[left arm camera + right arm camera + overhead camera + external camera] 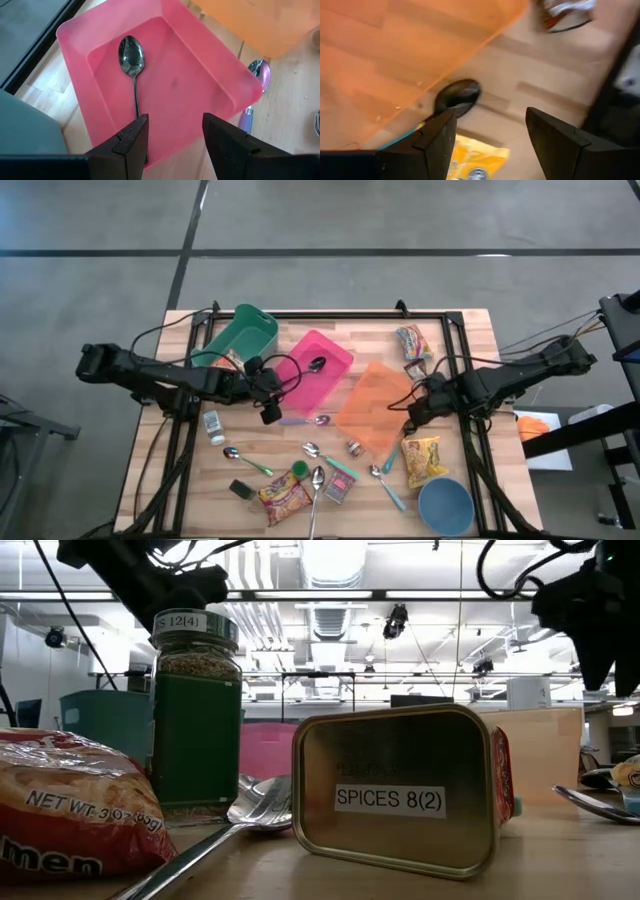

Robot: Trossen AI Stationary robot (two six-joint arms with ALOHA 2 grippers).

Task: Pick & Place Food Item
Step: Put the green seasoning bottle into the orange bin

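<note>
Noodle packets (424, 460), three in all, lie on the table (470, 330): one yellow just beside the right end effector (410, 416), one near the front edge, one at the far right corner. Three bins sit in a row, green (243, 332), pink (318, 365) and orange (375, 405). One spoon (131, 65) rests inside the pink bin, several more lie in front. The left end effector (268, 408) hangs open and empty over the pink bin's front edge; the right, also open and empty, hovers at the orange bin's edge.

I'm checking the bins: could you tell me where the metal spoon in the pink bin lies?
The metal spoon lies inside the pink bin, between the green bin and the orange bin, just ahead of the open left gripper.
</note>
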